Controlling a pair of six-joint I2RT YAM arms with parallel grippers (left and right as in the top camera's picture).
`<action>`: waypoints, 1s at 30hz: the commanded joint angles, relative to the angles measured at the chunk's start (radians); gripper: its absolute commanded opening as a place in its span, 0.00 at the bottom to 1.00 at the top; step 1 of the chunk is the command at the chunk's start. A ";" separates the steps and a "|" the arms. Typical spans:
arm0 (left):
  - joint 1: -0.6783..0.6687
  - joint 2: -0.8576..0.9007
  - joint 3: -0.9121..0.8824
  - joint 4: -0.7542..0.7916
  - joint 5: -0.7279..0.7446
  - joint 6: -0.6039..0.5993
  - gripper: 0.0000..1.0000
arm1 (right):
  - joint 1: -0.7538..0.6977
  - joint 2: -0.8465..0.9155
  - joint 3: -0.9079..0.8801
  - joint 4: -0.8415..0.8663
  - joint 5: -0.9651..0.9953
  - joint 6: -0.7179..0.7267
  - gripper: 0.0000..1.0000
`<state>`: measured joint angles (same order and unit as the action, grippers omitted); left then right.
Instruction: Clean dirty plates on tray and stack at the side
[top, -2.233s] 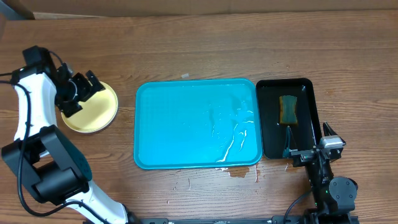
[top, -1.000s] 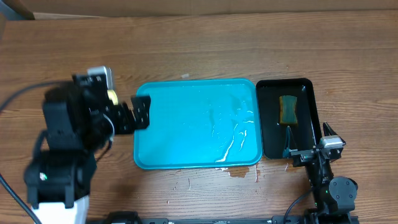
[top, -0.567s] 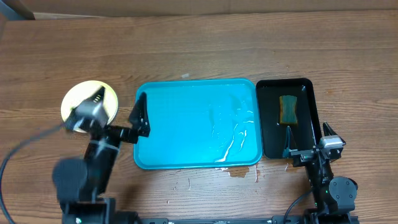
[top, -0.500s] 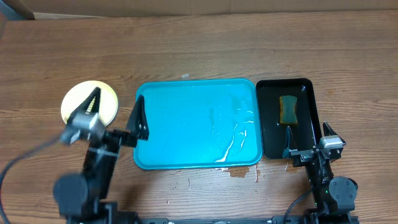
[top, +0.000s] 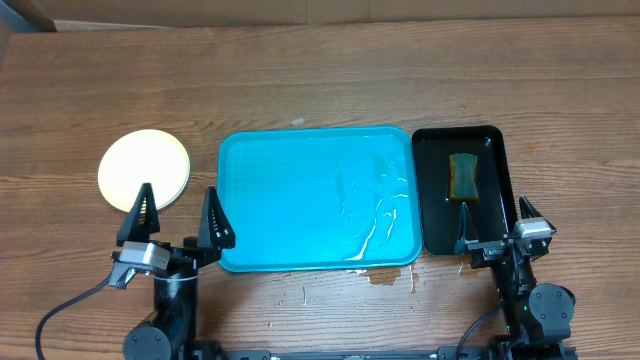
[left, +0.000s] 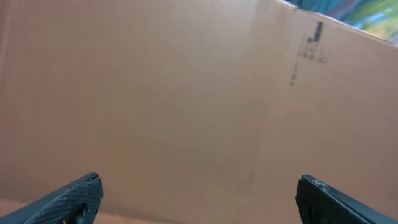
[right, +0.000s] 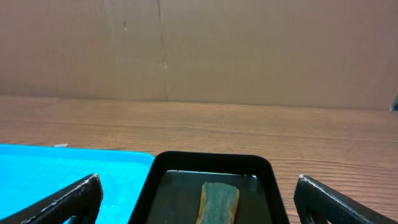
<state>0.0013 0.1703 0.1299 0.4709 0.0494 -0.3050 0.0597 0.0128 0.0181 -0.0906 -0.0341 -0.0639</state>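
The cyan-blue tray (top: 300, 200) lies mid-table with water streaks and no plates on it; its corner shows in the right wrist view (right: 56, 171). A stack of plates (top: 144, 170), pale yellow-green on top, sits on the table left of the tray. My left gripper (top: 176, 218) is open and empty at the front edge, below the stack and by the tray's left front corner; its wrist view shows only its fingertips (left: 199, 199) against a brown cardboard wall. My right gripper (top: 493, 225) is open and empty at the front right; its fingers (right: 199, 199) frame the black tray.
A narrow black tray (top: 490, 145) right of the blue tray holds a green-and-yellow sponge (top: 462, 176), which also shows in the right wrist view (right: 217, 202). A small water spill (top: 385, 276) lies on the wood before the blue tray. A cardboard wall (right: 249, 50) backs the table.
My left arm has drawn back from the left side to the table's front edge, gripper open. The right arm has not moved.
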 joint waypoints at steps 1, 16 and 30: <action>0.000 -0.060 -0.061 0.005 -0.083 -0.018 1.00 | -0.001 -0.010 -0.010 0.007 0.007 -0.004 1.00; 0.013 -0.167 -0.126 -0.346 -0.135 -0.017 1.00 | -0.001 -0.010 -0.010 0.007 0.008 -0.004 1.00; 0.012 -0.167 -0.125 -0.548 -0.066 0.175 1.00 | -0.001 -0.010 -0.010 0.007 0.008 -0.004 1.00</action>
<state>0.0082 0.0158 0.0086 -0.0761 -0.0467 -0.2161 0.0593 0.0128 0.0185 -0.0898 -0.0338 -0.0643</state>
